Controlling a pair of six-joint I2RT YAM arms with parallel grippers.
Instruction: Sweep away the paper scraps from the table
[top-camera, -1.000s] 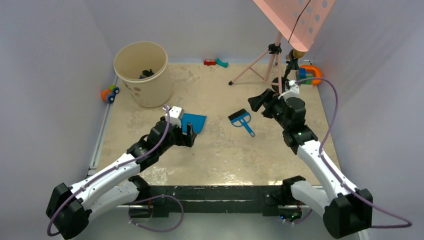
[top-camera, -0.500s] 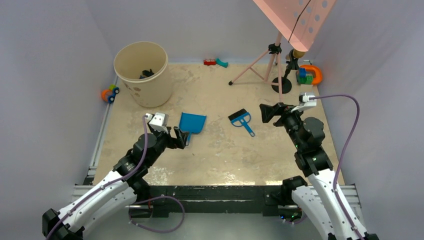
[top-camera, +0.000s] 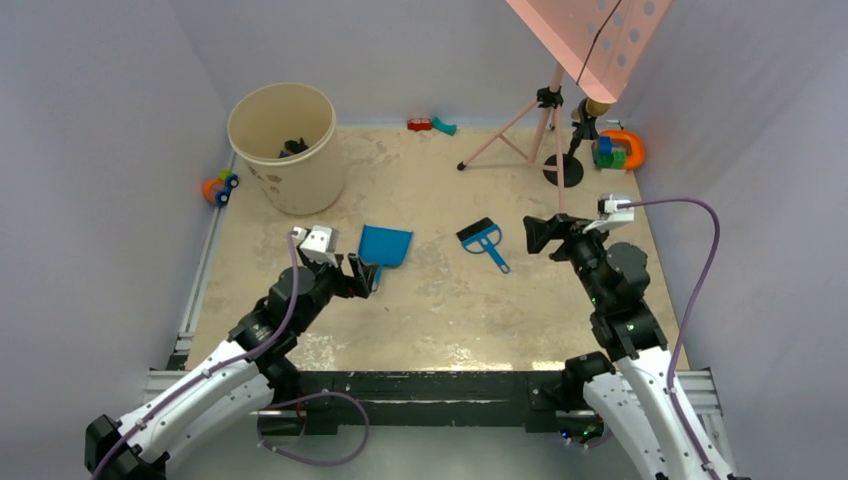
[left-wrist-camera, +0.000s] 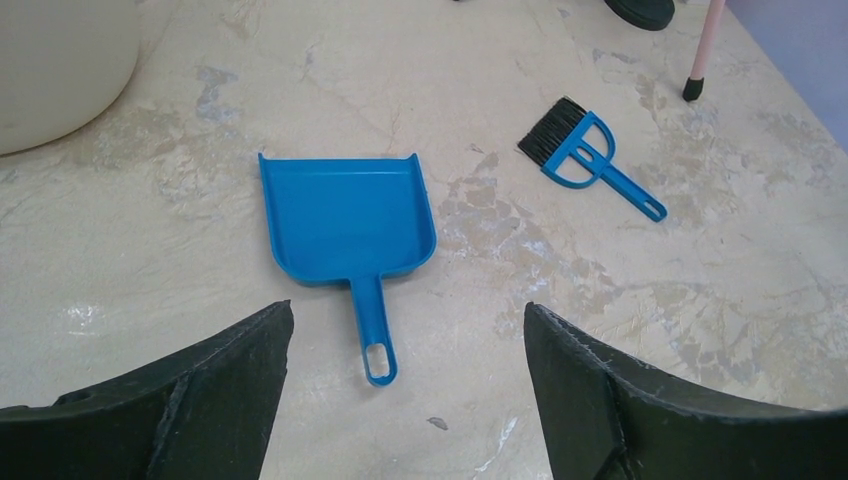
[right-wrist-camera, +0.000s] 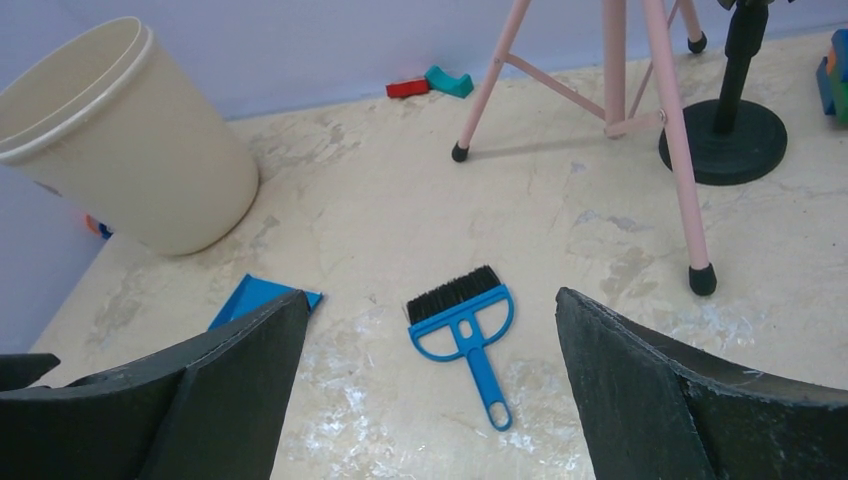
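Note:
No paper scraps show on the beige table (top-camera: 430, 310); only some dark bits (top-camera: 292, 148) lie inside the cream bin. A blue dustpan (top-camera: 385, 245) lies empty at mid table, its handle toward me, also in the left wrist view (left-wrist-camera: 345, 215). A blue hand brush (top-camera: 482, 240) with black bristles lies to its right, also in the right wrist view (right-wrist-camera: 462, 320). My left gripper (top-camera: 360, 272) is open and empty just short of the dustpan handle (left-wrist-camera: 408, 310). My right gripper (top-camera: 540, 235) is open and empty, right of the brush (right-wrist-camera: 430, 293).
The cream bin (top-camera: 285, 190) stands at the back left. A pink tripod (top-camera: 545, 120) and a black round base (top-camera: 560, 170) stand at the back right. Red and teal blocks (top-camera: 431, 125), a toy car (top-camera: 220, 186) and an orange toy (top-camera: 620, 150) sit along the edges.
Both arms have risen a little. The left gripper stayed near the dustpan, the right drew away to the right of the brush. Dustpan and brush stayed put.

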